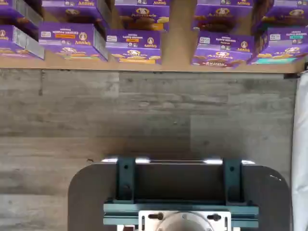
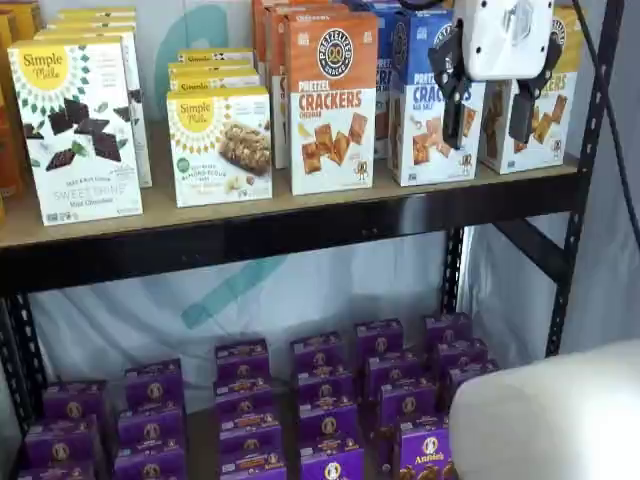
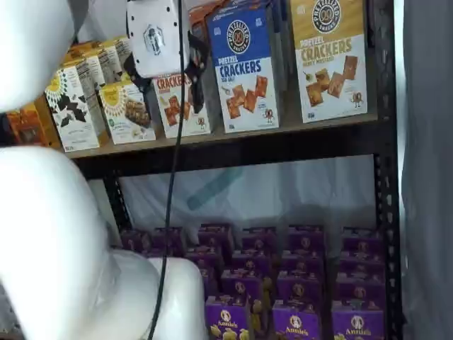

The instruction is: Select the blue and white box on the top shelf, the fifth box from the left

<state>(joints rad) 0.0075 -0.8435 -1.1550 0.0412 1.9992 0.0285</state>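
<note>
- Orange-topped Cheddar crackers box [image 2: 332, 100] at left, untouched.
- Blue and white box [image 2: 432, 110] stands upright on the top shelf [image 2: 300, 225], between orange and yellow-topped box [image 3: 329, 57].
- Gripper [image 2: 492, 85] hangs before it, fingers spread, empty.
- Judgement: approach only; grasp not yet done.

Purple Annie's boxes [image 2: 330, 385] in rows under the shelving; Simple Mills boxes [image 2: 80, 125], orange-topped Cheddar crackers box [image 2: 331, 100], yellow-topped crackers box [image 3: 329, 57] above.
</note>
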